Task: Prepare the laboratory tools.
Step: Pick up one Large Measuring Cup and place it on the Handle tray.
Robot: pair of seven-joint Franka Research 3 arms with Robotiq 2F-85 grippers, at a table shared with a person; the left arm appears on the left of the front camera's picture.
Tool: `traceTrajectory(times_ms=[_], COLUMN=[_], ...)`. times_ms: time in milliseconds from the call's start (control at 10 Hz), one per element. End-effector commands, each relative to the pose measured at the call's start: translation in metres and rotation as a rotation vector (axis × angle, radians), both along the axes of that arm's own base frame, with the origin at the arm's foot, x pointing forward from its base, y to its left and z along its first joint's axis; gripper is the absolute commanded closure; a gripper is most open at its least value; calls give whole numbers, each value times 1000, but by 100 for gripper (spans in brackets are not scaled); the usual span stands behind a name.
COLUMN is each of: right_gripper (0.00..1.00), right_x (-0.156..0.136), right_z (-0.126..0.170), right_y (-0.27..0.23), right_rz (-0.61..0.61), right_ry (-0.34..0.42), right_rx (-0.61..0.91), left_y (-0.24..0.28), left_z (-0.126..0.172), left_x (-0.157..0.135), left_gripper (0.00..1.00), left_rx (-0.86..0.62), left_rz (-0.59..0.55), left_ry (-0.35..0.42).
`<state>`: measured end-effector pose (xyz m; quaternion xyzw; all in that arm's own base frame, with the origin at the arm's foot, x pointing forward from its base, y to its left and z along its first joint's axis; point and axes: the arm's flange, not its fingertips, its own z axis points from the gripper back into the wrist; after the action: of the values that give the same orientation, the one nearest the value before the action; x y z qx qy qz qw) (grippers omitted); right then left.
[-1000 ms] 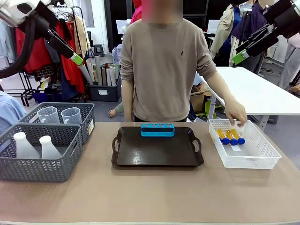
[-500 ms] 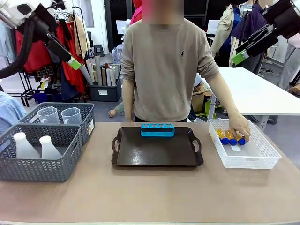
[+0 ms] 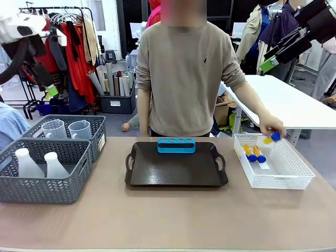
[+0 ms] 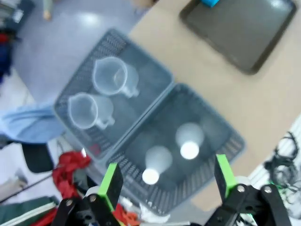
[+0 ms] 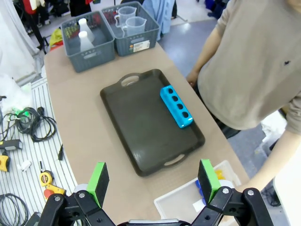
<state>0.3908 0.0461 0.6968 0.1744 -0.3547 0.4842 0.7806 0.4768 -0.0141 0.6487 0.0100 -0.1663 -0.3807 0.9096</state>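
The person's hand (image 3: 271, 127) holds one blue-capped tube (image 3: 273, 136) just above the white basket (image 3: 294, 176), where two more tubes (image 3: 252, 153) lie. Two clear measuring beakers (image 3: 67, 129) stand in the rear grey basket, also in the left wrist view as beakers (image 4: 101, 92). Two white conical flasks (image 3: 41, 164) stand in the front grey basket, flasks (image 4: 171, 153) from above. My left gripper (image 3: 50, 90) hangs open, high above the grey baskets, left gripper (image 4: 166, 165) empty. My right gripper (image 3: 270, 63) is raised at the upper right, right gripper (image 5: 153, 173) open and empty.
A dark brown handled tray (image 3: 176, 170) lies mid-table with a blue tube rack (image 3: 176, 145) at its far edge. The grey baskets (image 3: 39, 189) fill the left end. The person stands close behind the table. A bare strip of table runs along the near side.
The person's hand has lifted one tube out of the white basket. My left arm has swung down and leftward over the grey baskets. The right arm has stayed still.
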Motion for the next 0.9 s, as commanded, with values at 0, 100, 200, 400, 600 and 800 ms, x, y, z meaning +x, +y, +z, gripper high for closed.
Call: traceTrajectory(times_ms=[0, 100, 200, 400, 600, 800], right_gripper=[0, 0, 0, 0, 0, 0], right_x=[0, 0, 0, 0, 0, 0], right_z=[1, 1, 1, 1, 1, 1], right_y=[1, 1, 1, 1, 1, 1], right_rz=[10, 10, 10, 10, 10, 10], right_ry=[-3, -3, -3, -3, -3, -3], right_rx=[20, 20, 20, 20, 20, 20], left_y=[10, 19, 17, 24, 24, 20], left_z=[-12, -28, -31, -33, -33, -34], left_x=[7, 15, 22, 19, 19, 22], left_gripper=[0, 0, 0, 0, 0, 0], left_rx=[87, 105, 79, 87, 87, 61], left_rz=[65, 105, 111, 83, 83, 81], left_ry=[82, 102, 49, 76, 76, 67])
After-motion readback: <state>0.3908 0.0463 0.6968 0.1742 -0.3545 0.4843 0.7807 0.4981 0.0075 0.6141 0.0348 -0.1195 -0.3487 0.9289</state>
